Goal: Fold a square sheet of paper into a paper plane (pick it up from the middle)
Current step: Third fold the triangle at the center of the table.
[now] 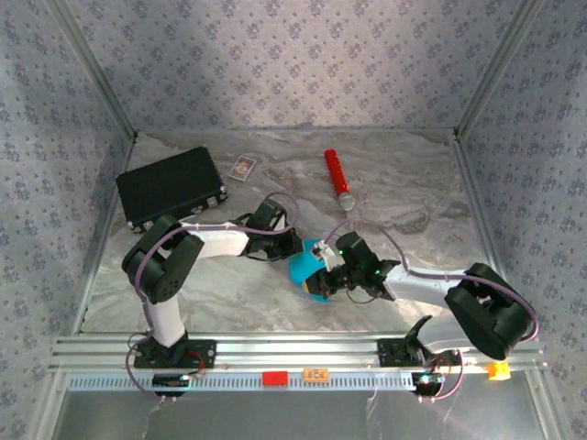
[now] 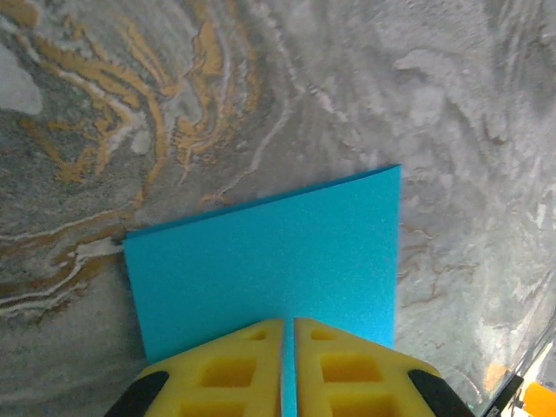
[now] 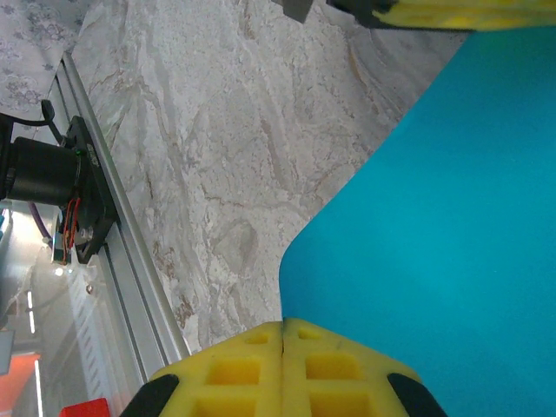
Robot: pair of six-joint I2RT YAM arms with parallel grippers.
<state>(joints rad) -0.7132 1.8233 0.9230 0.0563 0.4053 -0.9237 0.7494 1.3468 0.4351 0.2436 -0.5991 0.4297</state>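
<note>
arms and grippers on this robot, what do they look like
Both the left arm and right arm have white links between bulky black joints, with thin purple cables looping alongside. The left gripper and right gripper have bright yellow fingers moulded with square recesses, backed by black parts.

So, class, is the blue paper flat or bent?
Bent: the paper curves between the left end effector and right end effector, both shut on it. Creased or not, cannot tell.
</note>
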